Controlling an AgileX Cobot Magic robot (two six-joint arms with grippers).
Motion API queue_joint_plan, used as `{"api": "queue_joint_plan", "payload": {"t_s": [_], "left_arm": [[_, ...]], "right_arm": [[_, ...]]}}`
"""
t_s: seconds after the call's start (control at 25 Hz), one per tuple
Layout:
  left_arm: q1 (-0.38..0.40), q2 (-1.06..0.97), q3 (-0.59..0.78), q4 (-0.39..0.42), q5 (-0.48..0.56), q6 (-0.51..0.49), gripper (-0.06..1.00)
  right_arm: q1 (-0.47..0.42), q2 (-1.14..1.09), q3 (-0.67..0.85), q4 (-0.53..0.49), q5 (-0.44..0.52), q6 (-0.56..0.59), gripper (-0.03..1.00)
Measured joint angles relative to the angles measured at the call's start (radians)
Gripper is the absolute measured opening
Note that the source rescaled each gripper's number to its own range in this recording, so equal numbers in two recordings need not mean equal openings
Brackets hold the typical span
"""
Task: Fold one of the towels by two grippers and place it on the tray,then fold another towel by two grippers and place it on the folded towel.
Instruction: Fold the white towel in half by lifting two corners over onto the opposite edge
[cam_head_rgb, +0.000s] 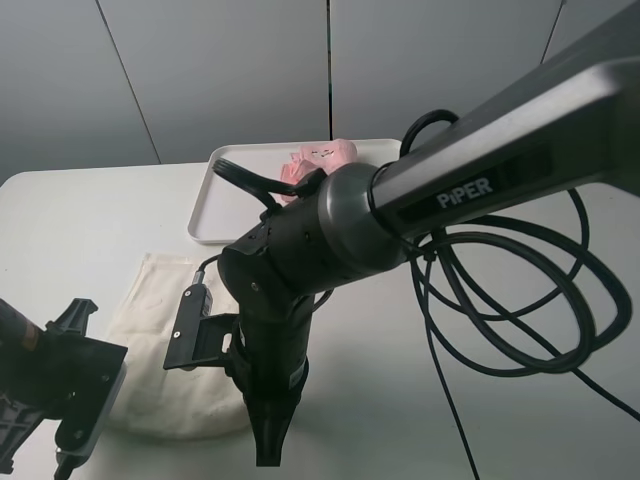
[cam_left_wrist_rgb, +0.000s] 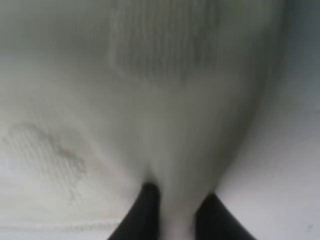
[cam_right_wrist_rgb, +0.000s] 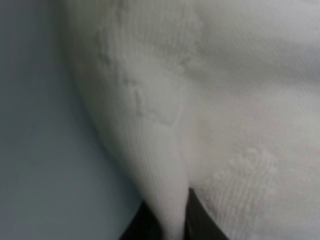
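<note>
Cream-white towel (cam_head_rgb: 150, 300) lies spread on the table (cam_head_rgb: 70, 220), on the left half of the high view, its near edge running across between our two grippers. At that edge's left end, our left gripper (cam_left_wrist_rgb: 177, 205) has its two fingers (cam_left_wrist_rgb: 147, 210) pressed against a raised ridge of cloth, so we read it as gripping the towel. At the right end, our right gripper (cam_right_wrist_rgb: 172, 212) is closed on a thin pinched fold of the same towel, its arm bent steeply down toward the table. Both arms are equally near the edge. Just beyond the far edge sits the tray (cam_head_rgb: 205, 215), holding the folded pink towel (cam_head_rgb: 320, 160). We judge the held edge must travel away from us, toward that tray.
</note>
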Motion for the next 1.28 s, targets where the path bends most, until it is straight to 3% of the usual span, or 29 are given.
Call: {"api": "queue_joint_plan", "payload": {"t_s": [0.08,0.12,0.52,0.8,1.28], "left_arm": [[0.0,0.0,0.0,0.001,-0.01,0.0,0.03],[0.0,0.0,0.0,0.001,-0.012,0.0,0.01],[0.0,-0.122,0.004,-0.119,0.027,-0.021,0.0],[0.0,-0.188,0.005,-0.229,0.072,-0.051,0.0],[0.0,-0.258,0.006,-0.28,-0.01,-0.376,0.0]], "right_arm": [[0.0,0.0,0.0,0.007,0.0,-0.002,0.0],[0.0,0.0,0.0,0.011,0.0,-0.002,0.0],[0.0,-0.015,0.004,0.072,0.036,0.006,0.0],[-0.009,-0.119,0.008,0.061,0.09,0.104,0.0],[-0.097,-0.203,0.008,0.043,0.142,0.299,0.0]]}}
